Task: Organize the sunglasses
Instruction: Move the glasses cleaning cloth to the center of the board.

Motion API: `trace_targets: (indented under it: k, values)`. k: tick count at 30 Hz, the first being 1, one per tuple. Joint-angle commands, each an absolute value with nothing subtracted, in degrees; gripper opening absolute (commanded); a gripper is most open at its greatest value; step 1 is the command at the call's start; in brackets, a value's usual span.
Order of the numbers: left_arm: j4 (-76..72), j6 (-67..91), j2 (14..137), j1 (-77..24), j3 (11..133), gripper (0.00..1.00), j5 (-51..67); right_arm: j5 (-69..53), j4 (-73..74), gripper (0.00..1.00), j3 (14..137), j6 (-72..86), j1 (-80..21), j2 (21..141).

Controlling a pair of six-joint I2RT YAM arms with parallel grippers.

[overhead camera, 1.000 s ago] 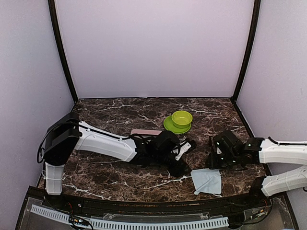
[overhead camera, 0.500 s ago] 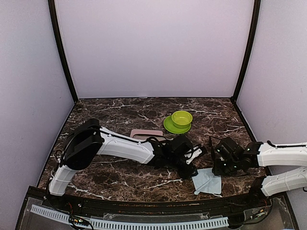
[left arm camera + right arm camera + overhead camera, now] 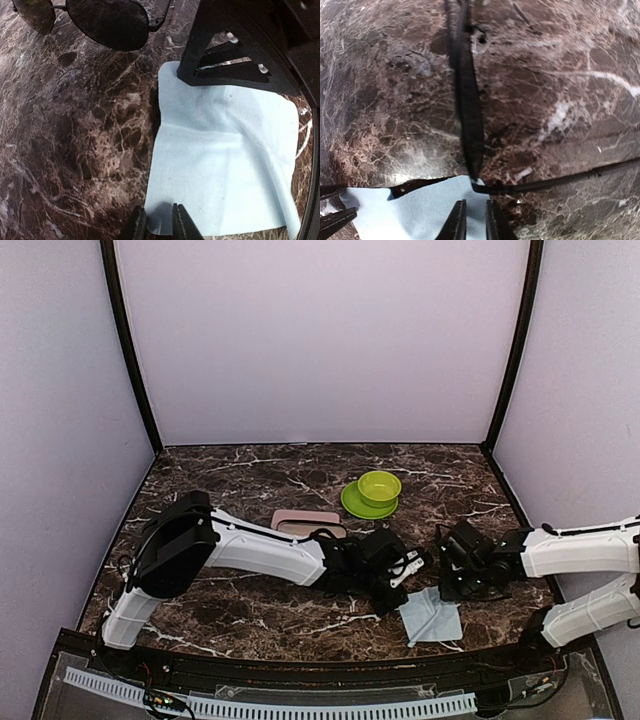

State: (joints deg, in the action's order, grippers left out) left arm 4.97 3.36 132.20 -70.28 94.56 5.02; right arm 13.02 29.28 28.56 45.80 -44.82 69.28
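Observation:
A black wire-frame pair of sunglasses (image 3: 100, 20) lies on the marble ahead of my left gripper. Its frame and an open arm also cross the right wrist view, touching the corner of a light blue cloth (image 3: 225, 165). My left gripper (image 3: 157, 226) is pinched on the cloth's near corner, which curls up between the fingers. My right gripper (image 3: 472, 220) has its jaws almost together on another corner of the cloth (image 3: 420, 212). In the top view both grippers, left (image 3: 398, 592) and right (image 3: 452, 590), meet at the far edge of the cloth (image 3: 432, 620).
A pink rectangular case (image 3: 305, 519) lies behind the left arm. A green bowl on a green plate (image 3: 376, 490) stands at the back centre. The right gripper's black body (image 3: 240, 55) sits close over the cloth's far side.
The left arm has stretched right to the cloth, and the right gripper has lowered toward it. Both sets of jaws have narrowed from open to pinched on cloth corners.

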Motion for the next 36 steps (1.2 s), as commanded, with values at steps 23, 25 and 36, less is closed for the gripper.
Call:
trace_targets:
  k: [23,25,36]
  values:
    - [8.2,15.3,104.3,-71.3,59.5,0.00,-0.7,-3.7,4.9,0.00,46.8,29.2,-53.9,98.5]
    - [6.9,16.3,100.8,-71.3,55.9,0.00,-0.9,-5.9,3.4,0.00,49.6,27.8,-55.0,101.2]
    - [0.0,16.9,85.7,-71.6,44.2,0.31,0.2,-8.5,5.6,0.06,56.3,21.4,-57.5,102.0]
